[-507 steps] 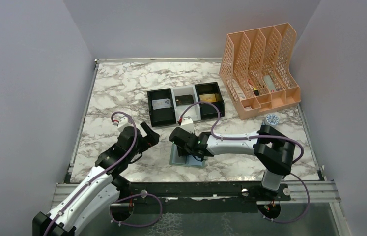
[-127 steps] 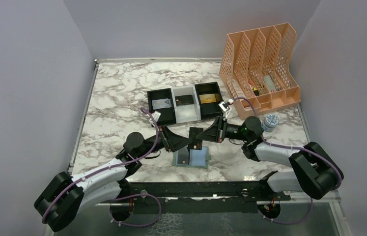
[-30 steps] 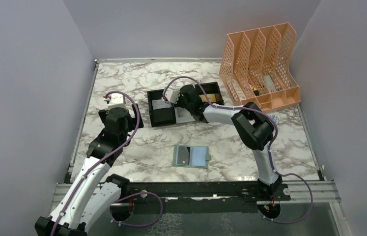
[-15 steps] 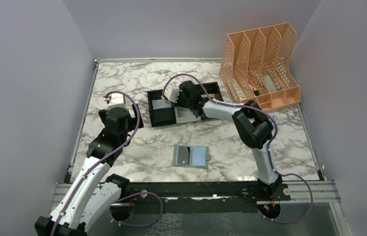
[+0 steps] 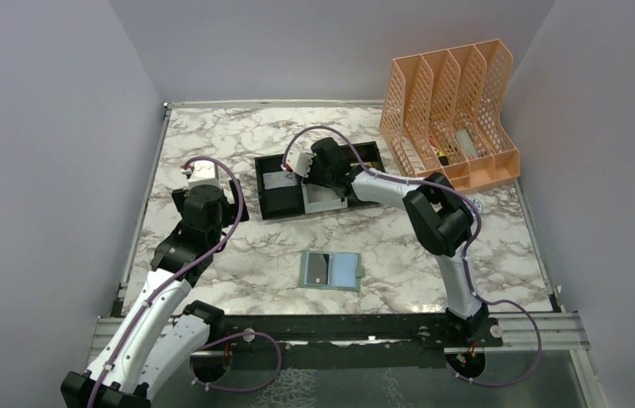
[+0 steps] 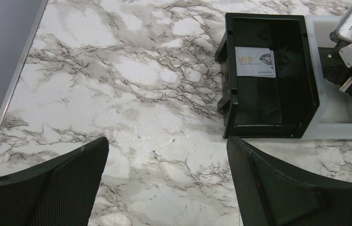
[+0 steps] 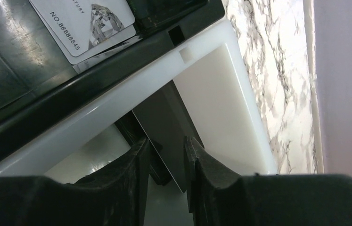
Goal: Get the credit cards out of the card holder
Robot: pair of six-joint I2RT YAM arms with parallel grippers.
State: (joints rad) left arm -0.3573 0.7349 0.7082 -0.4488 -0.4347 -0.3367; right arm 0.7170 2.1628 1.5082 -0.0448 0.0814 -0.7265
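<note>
- On the table [image 5: 212, 153], front centre, the card holder [image 5: 343, 272] is laid open, with one dark card [image 5: 320, 269] seated in its left half.
- A second dark card [image 7: 164, 113] is set tilted in the white middle compartment of the tray [image 6: 230, 84], between the slightly parted, unclamped jaws of the right gripper [image 7: 165, 141].
- The left gripper [image 6: 167, 155] is held wide open and empty near the tray.

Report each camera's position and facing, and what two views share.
Top external: high behind the robot, looking down on the table; left arm, right arm show.
Left wrist: above the table, facing the tray; left fingers below.
Right wrist: inside the tray's white compartment; right fingers flank a dark card.
Both wrists share the silver card.
</note>
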